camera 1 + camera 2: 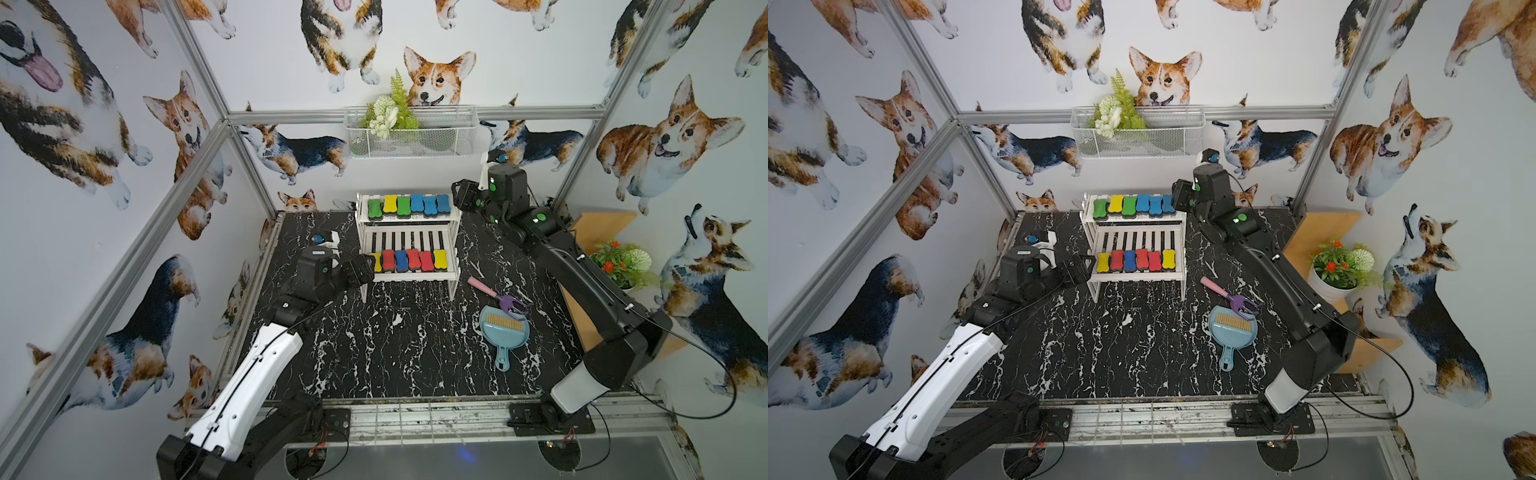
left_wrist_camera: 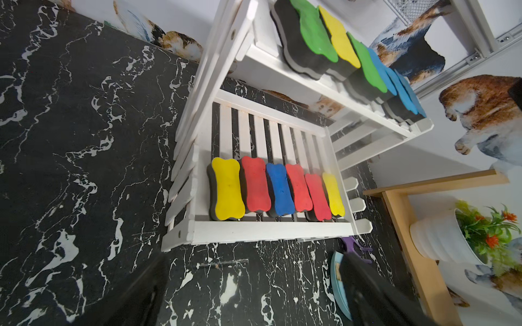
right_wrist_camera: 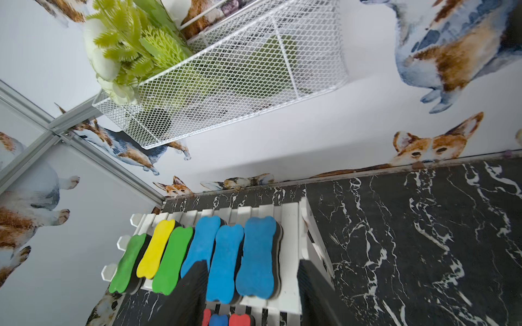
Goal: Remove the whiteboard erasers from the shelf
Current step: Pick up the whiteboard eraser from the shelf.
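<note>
The black marbled tabletop (image 1: 374, 353) bears the white shelf (image 1: 411, 277), a light-blue dustpan (image 1: 503, 338) and a pink-handled rake (image 1: 496, 295).

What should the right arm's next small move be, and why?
Probably shift the right gripper toward the white slatted shelf's end, so only the last blue bone-shaped eraser lies between its jaws. They stand open and empty, and its blue neighbour also lines up with the gap.

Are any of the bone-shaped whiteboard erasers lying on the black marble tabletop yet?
No, all twelve bone-shaped erasers sit on the white slatted two-tier shelf, six on each tier.
</note>
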`<move>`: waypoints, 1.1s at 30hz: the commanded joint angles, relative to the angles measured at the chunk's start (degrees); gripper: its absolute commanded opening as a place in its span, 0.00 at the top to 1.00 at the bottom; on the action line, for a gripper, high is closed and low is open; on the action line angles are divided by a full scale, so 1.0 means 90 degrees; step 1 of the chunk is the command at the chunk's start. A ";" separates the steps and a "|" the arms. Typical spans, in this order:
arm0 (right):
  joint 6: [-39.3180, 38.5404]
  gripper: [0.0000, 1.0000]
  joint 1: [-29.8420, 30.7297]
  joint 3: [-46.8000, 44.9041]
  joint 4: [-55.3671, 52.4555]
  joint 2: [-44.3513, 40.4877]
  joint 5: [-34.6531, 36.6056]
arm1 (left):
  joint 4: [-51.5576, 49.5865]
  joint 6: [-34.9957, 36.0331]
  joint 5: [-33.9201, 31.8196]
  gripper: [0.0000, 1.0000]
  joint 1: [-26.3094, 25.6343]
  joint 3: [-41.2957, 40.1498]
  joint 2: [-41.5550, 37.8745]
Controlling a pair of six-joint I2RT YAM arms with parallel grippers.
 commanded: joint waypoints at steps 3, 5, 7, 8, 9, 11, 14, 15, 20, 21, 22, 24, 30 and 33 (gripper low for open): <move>-0.0414 0.46 0.0087 0.1984 -0.1896 0.1282 0.0096 | 0.0037 0.0355 -0.0348 0.00 -0.0007 -0.0033 -0.0039; -0.0460 0.46 0.0108 0.2613 -0.2213 0.1677 0.0177 | 0.0006 0.0367 -0.0408 0.00 0.0000 -0.0026 -0.0022; -0.0472 0.46 0.0107 0.3029 -0.2430 0.1969 0.0240 | -0.0021 0.0390 -0.0401 0.00 0.0008 0.0001 0.0006; -0.0470 0.47 0.0107 0.3138 -0.2488 0.2042 0.0238 | -0.0032 0.0391 -0.0413 0.00 0.0008 0.0013 0.0018; -0.0473 0.47 0.0107 0.3210 -0.2546 0.2108 0.0247 | -0.0052 0.0391 -0.0410 0.00 0.0024 0.0033 0.0040; -0.0499 0.48 0.0107 0.3201 -0.2559 0.2171 0.0268 | -0.0077 0.0410 -0.0411 0.00 0.0019 0.0045 0.0050; -0.0534 0.48 0.0118 0.3182 -0.2625 0.2243 0.0358 | -0.0091 0.0430 -0.0419 0.00 0.0037 0.0045 0.0059; -0.0548 0.48 0.0124 0.3161 -0.2629 0.2247 0.0390 | -0.0096 0.0440 -0.0420 0.00 0.0037 0.0045 0.0059; -0.0583 0.46 0.0161 0.2982 -0.2506 0.2245 0.0368 | -0.0101 0.0441 -0.0430 0.00 0.0067 0.0035 0.0101; -0.0590 0.46 0.0173 0.2964 -0.2502 0.2247 0.0363 | -0.0101 0.0441 -0.0430 0.00 0.0072 0.0026 0.0109; -0.0597 0.46 0.0175 0.2941 -0.2496 0.2248 0.0363 | -0.0101 0.0435 -0.0425 0.00 0.0075 0.0018 0.0117; -0.0599 0.46 0.0185 0.2918 -0.2518 0.2266 0.0362 | -0.0106 0.0431 -0.0425 0.00 0.0084 0.0016 0.0126; -0.0629 0.47 0.0185 0.2600 -0.2425 0.2154 0.0363 | -0.0115 0.0440 -0.0430 0.00 0.0115 0.0006 0.0122; -0.0627 0.47 0.0188 0.2491 -0.2412 0.2125 0.0405 | -0.0129 0.0435 -0.0420 0.00 0.0125 0.0015 0.0138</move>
